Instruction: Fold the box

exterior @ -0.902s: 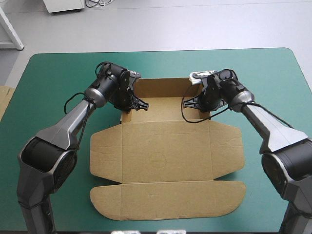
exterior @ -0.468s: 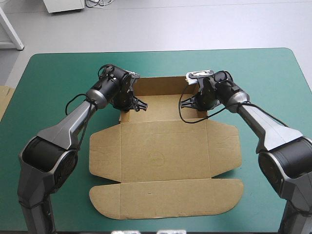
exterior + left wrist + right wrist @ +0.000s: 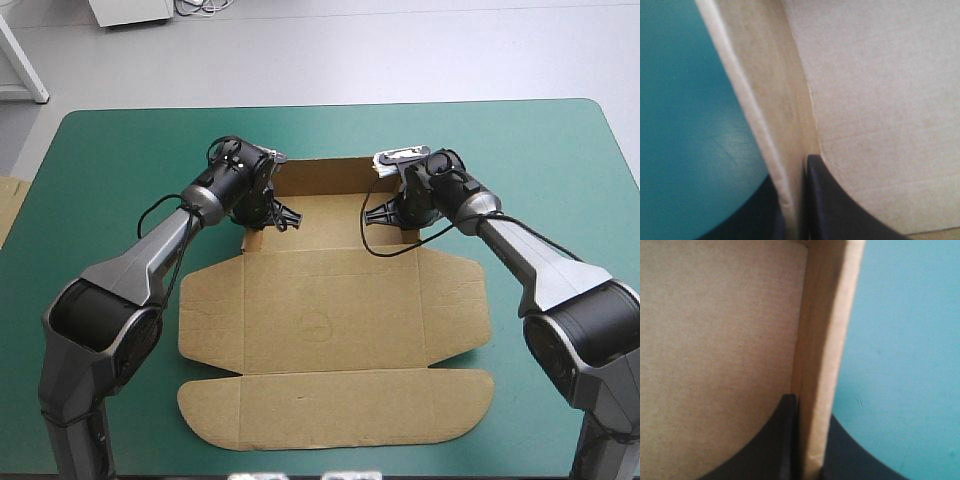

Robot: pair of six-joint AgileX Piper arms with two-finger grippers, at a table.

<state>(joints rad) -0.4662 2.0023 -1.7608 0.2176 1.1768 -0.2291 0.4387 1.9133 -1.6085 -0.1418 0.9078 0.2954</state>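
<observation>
Brown box (image 3: 335, 320) lies unfolded, far wall raised.

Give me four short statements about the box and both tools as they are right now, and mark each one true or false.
1. The left tool is shut on a raised flap of the box. True.
2. The right tool hangs open, holding nothing. False: it is shut on a raised flap on the box's other side.
3. The long rounded flap nearest the robot lies flat on the teal-green cover. True.
4. Both tools work at the box's near edge. False: they are at its far end.
</observation>
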